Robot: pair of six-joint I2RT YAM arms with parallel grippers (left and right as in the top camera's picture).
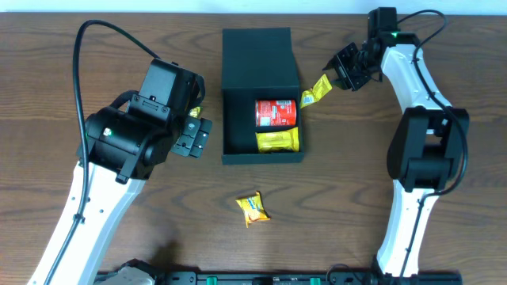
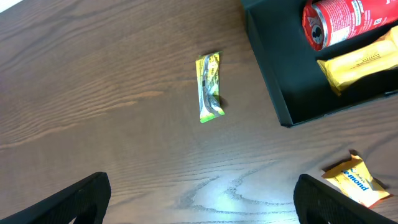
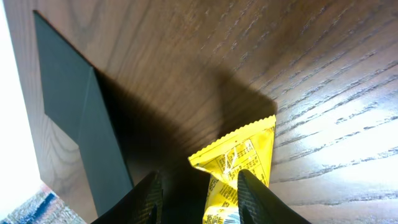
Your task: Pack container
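The container (image 1: 261, 59) is a dark box lying open mid-table. Inside it lie a red can (image 1: 276, 112) and a yellow packet (image 1: 278, 142). Another yellow packet (image 1: 315, 91) rests by the box's right wall. My right gripper (image 1: 342, 75) stands open around its end. In the right wrist view this packet (image 3: 239, 155) lies against the right finger with a gap to the left one, beside the container wall (image 3: 81, 124). My left gripper (image 1: 194, 136) hangs wide open left of the box, nothing between its fingers (image 2: 81, 199). A thin green-yellow packet (image 2: 209, 87) lies ahead of it.
A yellow-orange packet (image 1: 253, 209) lies on the table in front of the box, seen also in the left wrist view as a packet (image 2: 356, 182) at the lower right. The red can (image 2: 348, 18) and the boxed packet (image 2: 367, 62) show there too.
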